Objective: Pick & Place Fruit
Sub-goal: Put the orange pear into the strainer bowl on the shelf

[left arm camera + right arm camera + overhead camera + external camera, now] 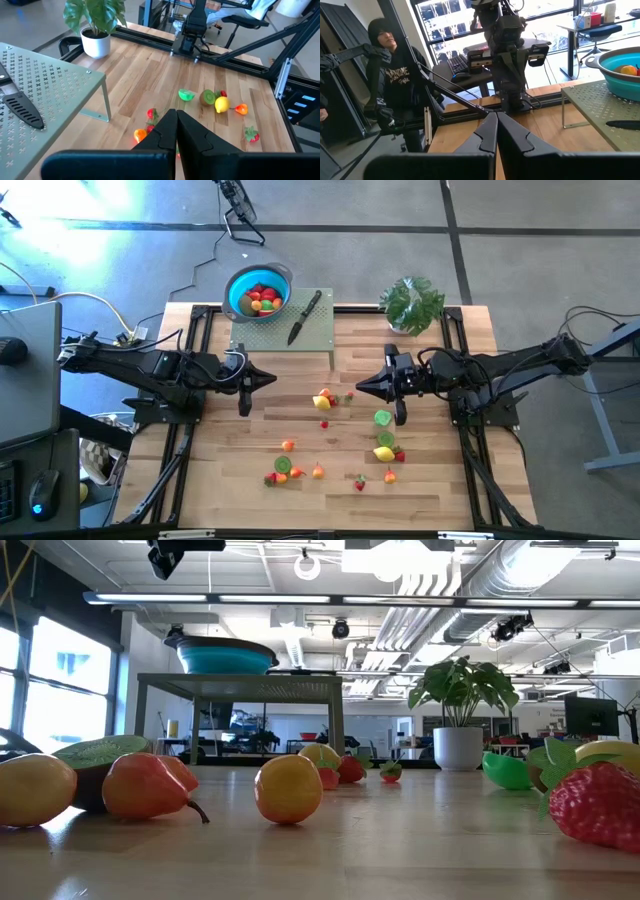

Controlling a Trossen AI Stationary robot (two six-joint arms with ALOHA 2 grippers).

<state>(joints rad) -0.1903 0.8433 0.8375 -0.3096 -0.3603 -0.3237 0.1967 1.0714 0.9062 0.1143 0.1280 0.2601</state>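
Several small toy fruit pieces lie loose on the wooden table: an orange and yellow cluster (pixel 323 400), a green piece (pixel 383 418), a lemon (pixel 384 452) and more near the front (pixel 282 466). Others sit in the blue bowl (pixel 258 292) on the perforated stand (pixel 300 340). My left gripper (pixel 272 379) is shut, raised above the table's left half and pointing right. My right gripper (pixel 360 386) is shut, raised and pointing left, facing the left one. The fruit cluster lies between and below the two tips. Part of the left gripper shows at the top of the low view.
A black-handled knife (pixel 304 317) lies on the stand beside the bowl. A potted plant (pixel 412 304) stands at the far right corner. Black rails (pixel 190 340) frame the table. A person (pixel 390 85) stands beyond the table's left side.
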